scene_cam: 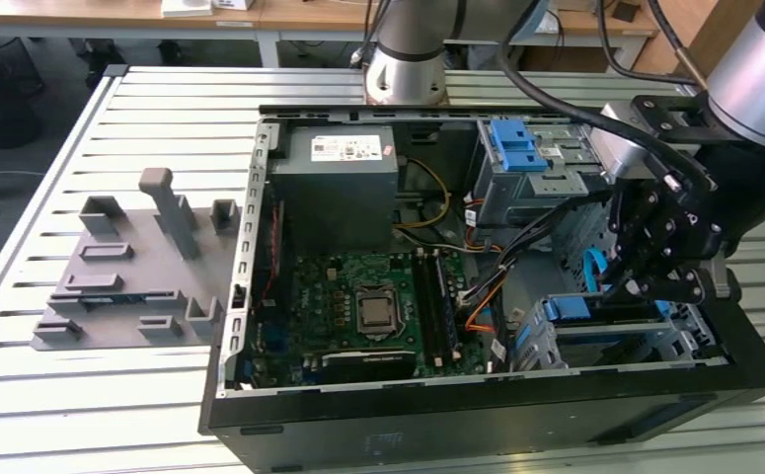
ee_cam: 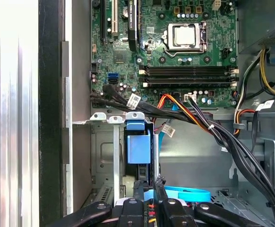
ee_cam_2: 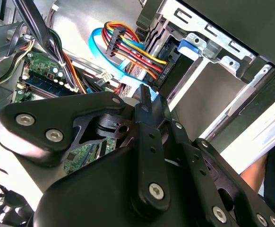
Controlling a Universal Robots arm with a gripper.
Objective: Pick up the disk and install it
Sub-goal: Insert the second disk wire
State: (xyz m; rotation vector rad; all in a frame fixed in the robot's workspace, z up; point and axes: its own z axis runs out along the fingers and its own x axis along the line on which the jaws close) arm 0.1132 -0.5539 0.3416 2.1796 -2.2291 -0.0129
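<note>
1. One black claw on the robot arm reaches down inside an open black metal computer case that lies on its side on a slatted silver metal tabletop.
2. In the exterior view, the claw hangs at the case's end toward the exterior view's right, just above the lower silver drive bay.
3. The disk, a flat drive in a blue plastic carrier frame, sits in that lower bay. In the first wrist view its blue carrier end faces the camera between the bay's metal rails.
4. The claw's fingers stand narrow, close together, in both wrist views, just beside the blue carrier end. They pinch nothing yet.
5. A flat light-blue ribbon cable curves near the fingertips, and a bundle of red, yellow and orange wires plugs in close by.
6. A green motherboard covers the case floor beside the bay.
7. A big grey metal box with a white sticker fills the far corner of the case.
8. A blue plastic latch piece sits atop the upper metal bay.
9. A grey plastic fixture with upright pegs rests on the tabletop, right beside the case toward the exterior view's left.
</note>
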